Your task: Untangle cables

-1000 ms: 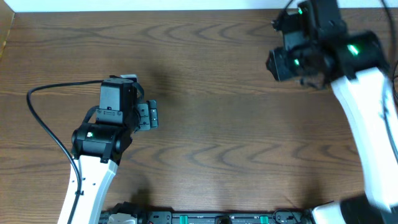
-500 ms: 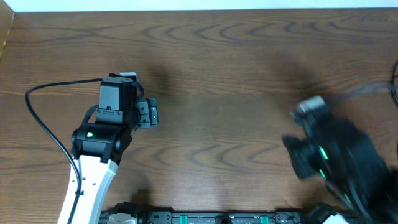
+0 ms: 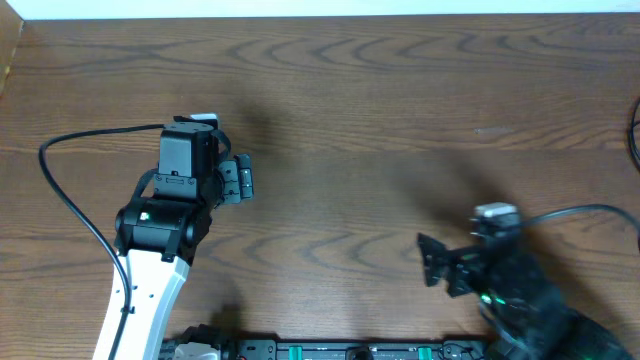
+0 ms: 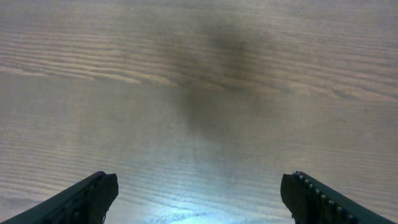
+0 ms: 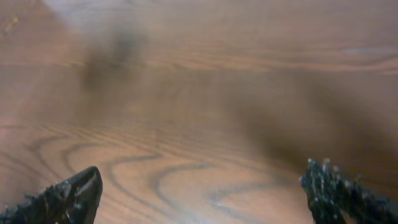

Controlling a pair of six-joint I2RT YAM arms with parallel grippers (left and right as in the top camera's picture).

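No cables lie on the wooden table (image 3: 350, 110) in any view; a thin dark curve (image 3: 635, 128) at the right edge may be one, but I cannot tell. My left gripper (image 3: 241, 183) hovers left of centre, pointing right, open and empty. In the left wrist view my left gripper (image 4: 199, 199) has its fingertips (image 4: 93, 196) far apart over bare wood. My right gripper (image 3: 434, 264) hovers at the front right, pointing left, open. The right wrist view shows my right gripper (image 5: 202, 196) spread wide with only wood grain between its fingertips (image 5: 339, 193).
A thick black arm wire (image 3: 70, 190) loops from the left arm toward the table's left side. Another arm wire (image 3: 580, 210) runs from the right wrist to the right edge. The robot base rail (image 3: 340, 350) lines the front edge.
The right arm has swung from the back right corner down to the front right, and its jaws have opened wide. The left arm has not moved.
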